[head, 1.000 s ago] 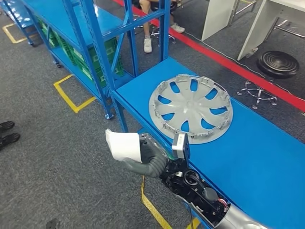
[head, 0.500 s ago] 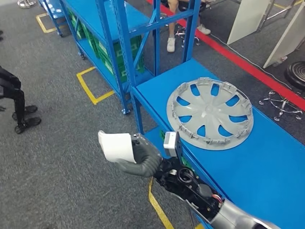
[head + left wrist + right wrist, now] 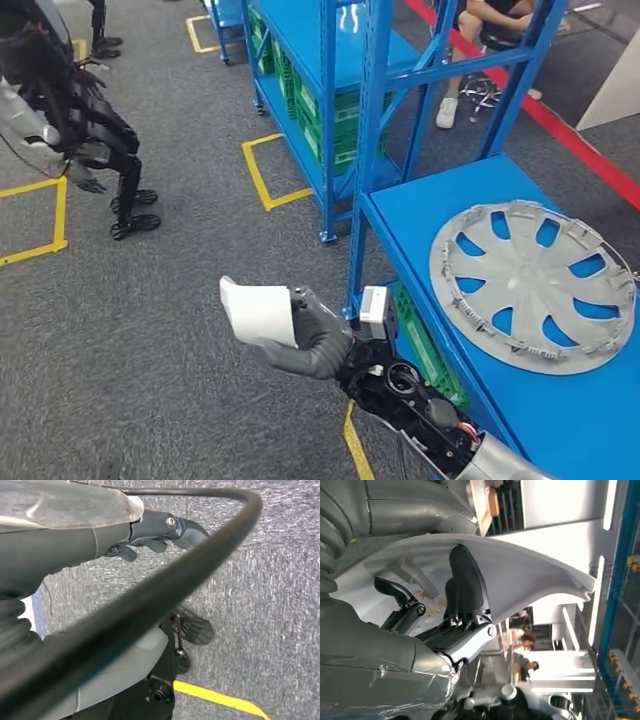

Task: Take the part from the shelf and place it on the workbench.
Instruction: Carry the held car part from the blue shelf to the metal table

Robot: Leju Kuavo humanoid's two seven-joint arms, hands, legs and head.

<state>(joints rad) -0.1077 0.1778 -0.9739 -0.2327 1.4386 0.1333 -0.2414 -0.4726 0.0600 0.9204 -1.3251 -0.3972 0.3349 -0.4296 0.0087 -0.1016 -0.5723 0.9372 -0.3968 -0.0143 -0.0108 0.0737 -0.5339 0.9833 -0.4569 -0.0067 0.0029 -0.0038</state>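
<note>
Nearest us, our right hand (image 3: 313, 335) grips the curved white plastic part (image 3: 255, 310), held out over the grey carpet floor (image 3: 173, 330) beside the blue workbench (image 3: 604, 420); our left hand (image 3: 158, 530) hangs with fingers curled in on nothing. On the bench lies a silver spoked wheel cover (image 3: 532, 285), its right side at the edge of our view. Farther off, green slatted plastic crates (image 3: 332, 115) sit on the blue metal shelf rack (image 3: 332, 60), their contents hidden.
</note>
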